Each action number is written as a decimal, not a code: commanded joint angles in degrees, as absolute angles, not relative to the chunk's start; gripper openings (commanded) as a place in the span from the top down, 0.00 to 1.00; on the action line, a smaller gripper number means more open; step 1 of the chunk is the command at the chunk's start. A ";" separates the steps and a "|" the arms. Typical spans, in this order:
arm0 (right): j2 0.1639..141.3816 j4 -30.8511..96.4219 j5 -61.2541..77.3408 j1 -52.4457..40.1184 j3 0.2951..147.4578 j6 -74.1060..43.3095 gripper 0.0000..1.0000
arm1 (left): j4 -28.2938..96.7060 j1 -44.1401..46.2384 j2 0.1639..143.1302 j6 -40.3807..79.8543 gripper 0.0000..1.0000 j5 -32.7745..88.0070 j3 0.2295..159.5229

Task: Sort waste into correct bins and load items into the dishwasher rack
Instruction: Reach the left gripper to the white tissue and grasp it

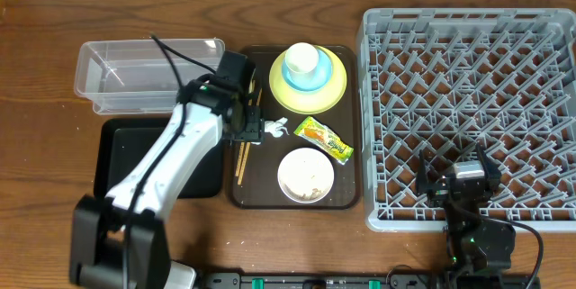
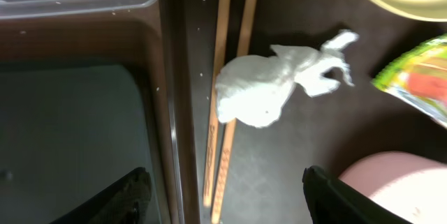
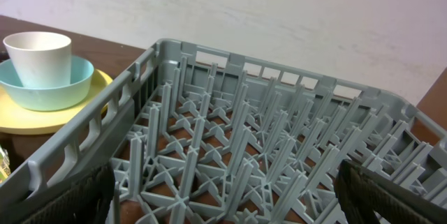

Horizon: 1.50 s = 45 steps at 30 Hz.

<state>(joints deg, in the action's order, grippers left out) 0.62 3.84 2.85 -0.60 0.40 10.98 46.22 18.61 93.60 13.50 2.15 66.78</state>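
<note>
My left gripper (image 1: 254, 130) is open just above the brown serving tray (image 1: 346, 199), next to the crumpled white napkin (image 1: 274, 128). In the left wrist view the napkin (image 2: 269, 88) lies ahead of the open jaws (image 2: 223, 199), partly over the two wooden chopsticks (image 2: 222, 98). The yellow-green wrapper (image 1: 324, 138) lies to the right. The white bowl (image 1: 306, 174) holds rice scraps (image 1: 313, 186). The white cup (image 1: 301, 58) sits in the light blue bowl (image 1: 315, 78) on the yellow plate (image 1: 337, 91). My right gripper (image 1: 456, 174) is open over the grey rack (image 1: 468, 100).
The clear tub (image 1: 148, 75) stands at the back left and the black tray (image 1: 121, 158) in front of it, both left of the brown tray. The left arm reaches across the black tray. The rack (image 3: 230, 133) fills the right wrist view.
</note>
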 commanded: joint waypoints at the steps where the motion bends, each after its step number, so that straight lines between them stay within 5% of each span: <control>1: 0.38 4.05 3.07 -0.56 0.30 10.79 0.01 | 45.32 18.74 96.55 13.37 0.27 0.40 67.64; 45: 0.38 4.05 3.05 -0.56 0.30 10.79 0.01 | 28.10 22.31 100.01 12.71 0.47 0.95 59.00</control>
<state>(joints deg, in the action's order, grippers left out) 0.62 3.84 2.85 -0.60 0.40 10.98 28.10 21.63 99.66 13.28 1.30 59.59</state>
